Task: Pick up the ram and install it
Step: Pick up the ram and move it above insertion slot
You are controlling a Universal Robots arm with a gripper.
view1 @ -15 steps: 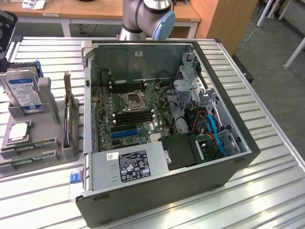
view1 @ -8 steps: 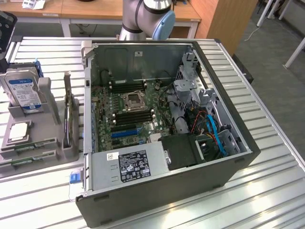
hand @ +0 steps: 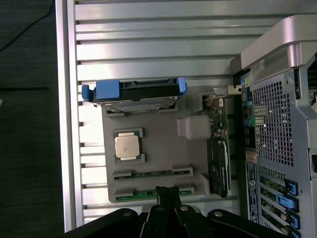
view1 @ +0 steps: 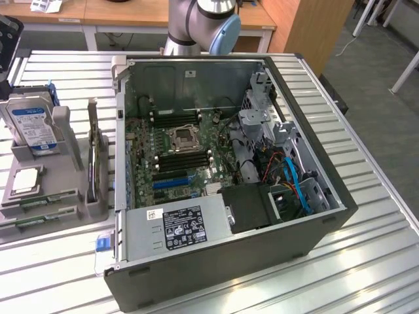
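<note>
Jaws of your black gripper (hand: pixel 167 192) are shut tight, and you hold nothing in them. In the wrist view the gripper tips hang over the edge of a flat grey plastic tray (hand: pixel 163 153). Two long thin green ram sticks stand on their long edges in slots on that tray, side by side. The outer ram stick (hand: pixel 136 195) is just beside the gripper tips, and part of it is hidden under them. The inner ram stick (hand: pixel 152 173) lies between the outer one and a square silver processor chip (hand: pixel 127 147). In the exterior view, the tray sits at nine o'clock from a big dark open computer case (view1: pixel 262 261), and both rest on a silver slatted metal table (view1: pixel 366 216). On the tray, the ram sticks are at the six o'clock end. A silver hard drive with a blue label (view1: pixel 33 124) stands at the twelve o'clock end. Inside the case you can see a green motherboard (view1: pixel 147 140) with long black slots (view1: pixel 186 159) at six o'clock from its square socket (view1: pixel 181 137). Your grey robot arm with a blue cap (view1: pixel 196 26) is at twelve o'clock from the case.
</note>
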